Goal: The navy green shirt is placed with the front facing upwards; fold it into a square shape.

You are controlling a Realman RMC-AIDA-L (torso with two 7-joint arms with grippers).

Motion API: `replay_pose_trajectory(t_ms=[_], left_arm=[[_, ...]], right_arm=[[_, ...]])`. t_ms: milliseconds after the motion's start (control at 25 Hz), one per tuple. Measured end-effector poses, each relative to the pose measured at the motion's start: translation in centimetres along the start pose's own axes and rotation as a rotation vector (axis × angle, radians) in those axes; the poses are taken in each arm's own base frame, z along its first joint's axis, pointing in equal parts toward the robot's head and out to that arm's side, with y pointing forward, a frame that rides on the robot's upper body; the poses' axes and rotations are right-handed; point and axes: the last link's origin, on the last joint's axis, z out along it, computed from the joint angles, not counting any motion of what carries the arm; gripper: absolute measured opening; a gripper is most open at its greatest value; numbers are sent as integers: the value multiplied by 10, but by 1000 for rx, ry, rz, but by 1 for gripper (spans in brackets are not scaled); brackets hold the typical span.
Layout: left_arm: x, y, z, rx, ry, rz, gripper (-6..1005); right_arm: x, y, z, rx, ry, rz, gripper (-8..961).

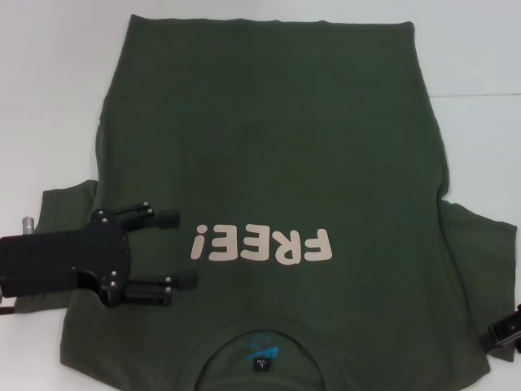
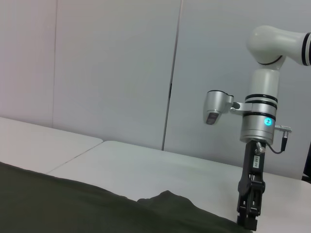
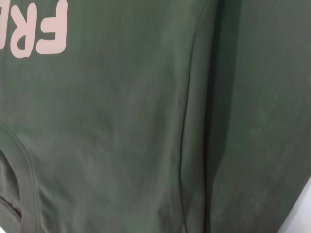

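left end effector [image 1: 177, 249] fingers apart, lower left over navy green shirt [image 1: 269, 147] | right end effector [image 1: 506, 332] lower right, state untellable | advice: pinch sleeve edge cleanly

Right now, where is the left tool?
In the head view, the left tool is open over the navy green shirt, on the robot's left, beside the FREE! lettering.

just one navy green shirt [image 1: 269, 163] on one white table [image 1: 49, 81], plus two grippers: left gripper [image 1: 183, 248], right gripper [image 1: 501, 336]
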Motion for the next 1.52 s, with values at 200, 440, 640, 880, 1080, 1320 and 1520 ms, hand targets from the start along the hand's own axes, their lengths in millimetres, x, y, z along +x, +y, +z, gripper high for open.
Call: replay_pose_trajectory(t_ms=[200,440,640,880,1080,1320,1520], left_arm=[[1,0,0,-1,0,2,933],[1,-1,1,1,-1,2,932],[0,-2,1,6,-5,3,932],[1,-3,2,8,-8,4,932],[1,-4,2,14,-9,5,933],[1,-4,2,19,-7,5,933],[1,-5,2,25,-8,6,933]], right_arm=[[-2,0,2,-2,1,0,736],[-5,1,3,-1,-9,-5,736],[-10,3,3,0,-30,-14,735],[-12,5,4,3,-33,-22,705],[-13,5,3,4,-36,-23,674],[-13,7,3,1,-31,-39,604],[-13,8,2,-1,-28,-54,490]])
